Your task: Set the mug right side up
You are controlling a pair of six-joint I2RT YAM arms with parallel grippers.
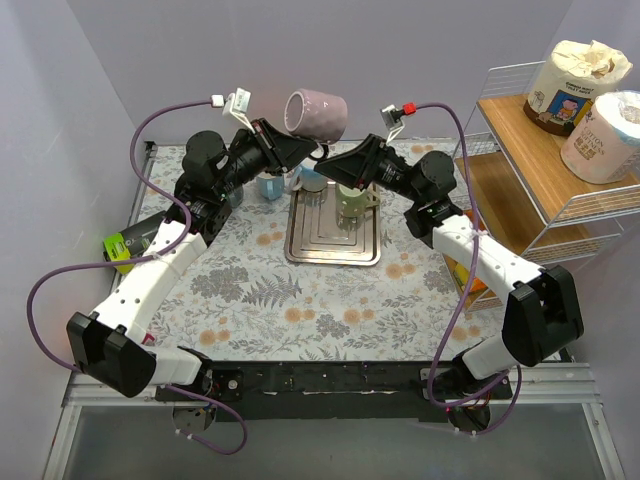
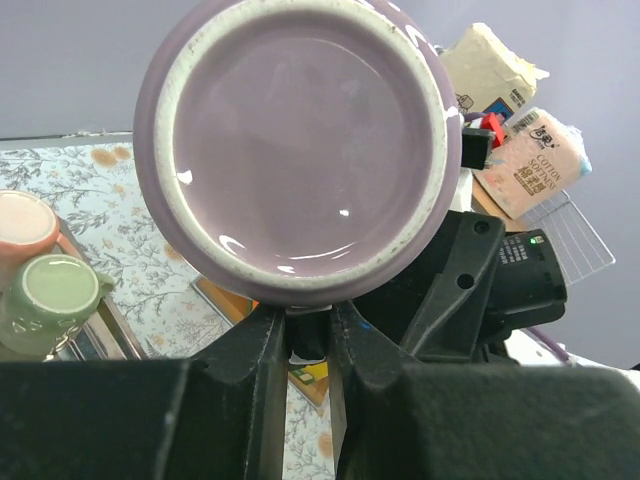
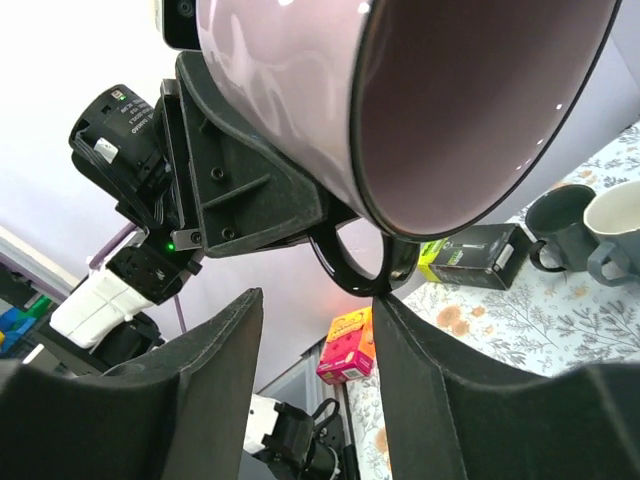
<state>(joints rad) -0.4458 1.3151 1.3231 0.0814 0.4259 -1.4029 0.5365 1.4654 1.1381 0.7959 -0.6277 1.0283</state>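
Lilac glazed ceramic mug [image 1: 318,110] sits at upper centre of the top view, aloft over the far edge of the rectangular metal tray [image 1: 300,250]. It lies on its side, with the base toward frame left and the mouth toward frame right. The left gripper [image 2: 305,345] is nearly closed and clamped on the mug's handle. The right gripper [image 3: 320,300] is half open and holds nothing. The handle loop [image 3: 350,265] hangs just above its gap; contact cannot be determined. A pale green mug [image 1: 350,200] stands on the tray.
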